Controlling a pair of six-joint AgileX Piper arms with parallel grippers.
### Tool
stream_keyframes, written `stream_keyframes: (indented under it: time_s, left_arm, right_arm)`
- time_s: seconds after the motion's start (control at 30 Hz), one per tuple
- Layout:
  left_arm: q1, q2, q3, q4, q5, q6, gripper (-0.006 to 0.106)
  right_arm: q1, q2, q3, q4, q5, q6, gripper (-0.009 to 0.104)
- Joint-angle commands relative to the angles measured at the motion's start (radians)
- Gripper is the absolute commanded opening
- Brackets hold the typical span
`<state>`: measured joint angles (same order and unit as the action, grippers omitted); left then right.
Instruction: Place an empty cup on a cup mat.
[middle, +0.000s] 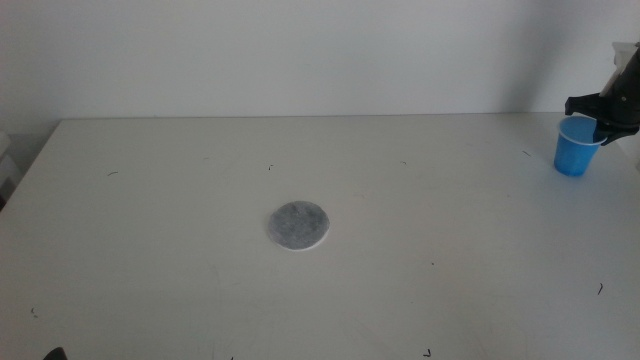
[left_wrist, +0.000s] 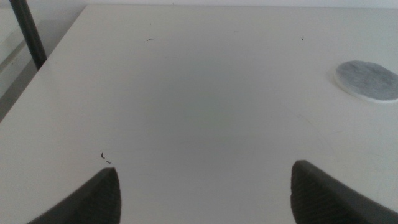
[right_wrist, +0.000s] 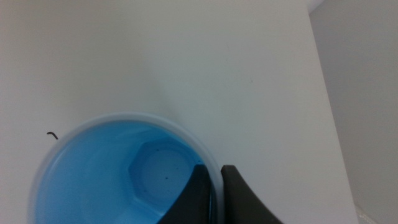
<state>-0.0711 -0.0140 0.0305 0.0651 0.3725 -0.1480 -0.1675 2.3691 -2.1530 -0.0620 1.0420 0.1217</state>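
Cup (middle: 577, 149): small bright blue plastic cup standing upright at the far right of the table (middle: 150, 220), close to its back edge; we see a pale rim and an empty blue inside in the right wrist view (right_wrist: 112, 180).
Mat (middle: 298, 226): flat speckled grey disc with a white edge, lying near the middle of the table, well apart from the cup; we also see it in the left wrist view (left_wrist: 368, 80).
Around: we see only small dark specks on the white tabletop; nothing stands between cup and mat.
Edges and room: the cup sits near the table's right and back edges; wide bare tabletop stretches from it toward the mat.
Right gripper (middle: 604, 118): comes in from the right side, at the cup's rim, its two jaws nearly together and pinching the cup wall, one inside and one outside.
Left gripper (left_wrist: 205, 186): hangs over the near left part of the table, jaws spread wide, holding nothing.
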Motion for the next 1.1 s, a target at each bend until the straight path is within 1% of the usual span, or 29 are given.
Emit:
stream_keyframes:
  time_s: [0.0,0.13,0.23,0.3,0.37,0.5,0.63,0.87,1.07]
  left_arm:
    - [0.001,-0.003,-0.006,0.0,-0.067,-0.011,0.105]
    - [0.001,-0.003,-0.006,0.0,-0.067,-0.011,0.105]
    - [0.001,-0.003,-0.006,0.0,-0.067,-0.011,0.105]
    - [0.001,-0.003,-0.006,0.0,-0.067,-0.011,0.105]
    - [0.001,-0.003,-0.006,0.0,-0.067,-0.011,0.105]
    - [0.001,-0.003,-0.006,0.0,-0.067,-0.011,0.105]
    - [0.001,-0.003,-0.006,0.0,-0.067,-0.011,0.105]
    - [0.001,-0.003,-0.006,0.0,-0.067,-0.011,0.105]
    - [0.001,-0.003,-0.006,0.0,-0.067,-0.011,0.105]
  right_arm:
    - [-0.005,-0.087,-0.032,-0.015,-0.007,-0.005,-0.001]
    - [0.0,-0.143,-0.028,0.009,0.027,-0.019,-0.001]
    - [0.003,-0.195,-0.026,0.05,0.074,-0.056,-0.001]
    - [0.006,-0.249,0.002,0.084,0.071,-0.058,-0.001]
    - [0.014,-0.302,0.047,0.102,0.057,-0.061,-0.001]
    - [0.04,-0.405,0.126,0.102,0.034,-0.061,-0.001]
    - [0.077,-0.478,0.157,0.104,0.038,-0.054,-0.001]
    - [0.185,-0.541,0.161,0.15,0.04,-0.028,-0.001]
    - [0.345,-0.535,0.161,0.154,0.032,-0.004,-0.001]
